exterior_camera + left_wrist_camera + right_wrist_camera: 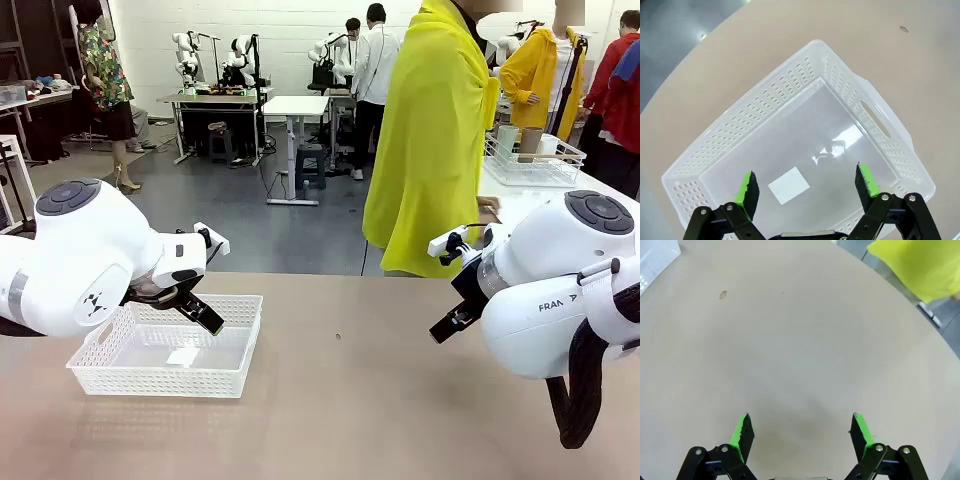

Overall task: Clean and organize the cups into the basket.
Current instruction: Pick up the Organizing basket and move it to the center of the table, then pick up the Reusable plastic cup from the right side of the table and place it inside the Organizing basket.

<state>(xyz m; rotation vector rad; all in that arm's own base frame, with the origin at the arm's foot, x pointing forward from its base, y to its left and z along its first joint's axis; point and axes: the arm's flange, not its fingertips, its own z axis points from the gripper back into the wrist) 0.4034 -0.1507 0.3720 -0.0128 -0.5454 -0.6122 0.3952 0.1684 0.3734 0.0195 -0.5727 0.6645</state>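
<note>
Two grippers, both empty, and no cup on the table (350, 420) yet.

Farthest left, the left gripper (807, 182) hangs just above the basket (845, 75). Its jaws are spread wide and its green pads (747, 192) point down at the basket's bare floor, where a white label (788, 185) lies. The basket sits flat near the table's left side with nothing in it.

Across the middle the tabletop is bare apart from a small dark speck (723, 294). The right gripper (800, 427) hovers over that bare surface, jaws just as wide, holding nothing.

Beyond it a person (430, 140) in yellow stands at the far edge. Farther right, on another table, the cups (520, 138) stand in a wire basket (535, 168), well apart from both arms. A pale green one and a brown one can be told.

The step in hand looks like getting a first cup, and the person will likely have to bring it within reach. The right arm is on that side, so it is the natural one to take it.

- **Grip:** close around the middle of the tapered wall rather than the rim, and gently, since a light tumbler may flex or slide.
- **Carry:** hold the cup upright on the way over.
- **Clearance:** lift the left gripper clear of the basket first.
- **Placing:** set the cup at one end, so the next fits beside it.
</note>
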